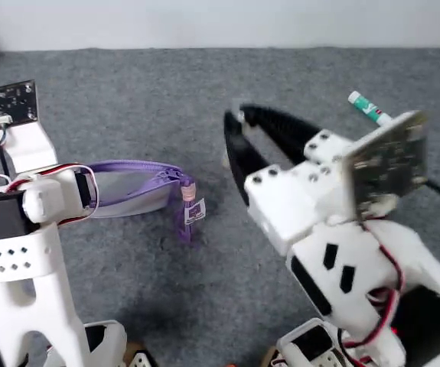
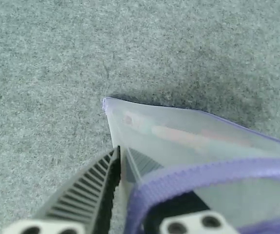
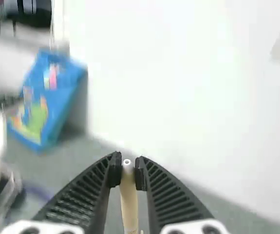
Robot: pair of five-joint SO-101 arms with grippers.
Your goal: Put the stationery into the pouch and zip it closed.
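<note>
- Your left hand (image 2: 122,157) is clamped on the pouch (image 1: 132,191) edge, at the left of the bench (image 1: 204,84).
- Your right hand (image 3: 126,170) pinches a pale stick (image 3: 128,204).
- A green-labelled tube (image 1: 369,107) lies at the far right.

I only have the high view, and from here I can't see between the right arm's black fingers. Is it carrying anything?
Observer: Yes. The right gripper is shut on a slim cream-coloured stick, pinched right at the fingertips.
Operator: My view of the left gripper's fingertips is blocked by its own arm. Does it have the pouch?
Observer: It does. The left gripper pinches the wall of the translucent purple-zippered pouch close to one corner, just under the zipper band.
</note>
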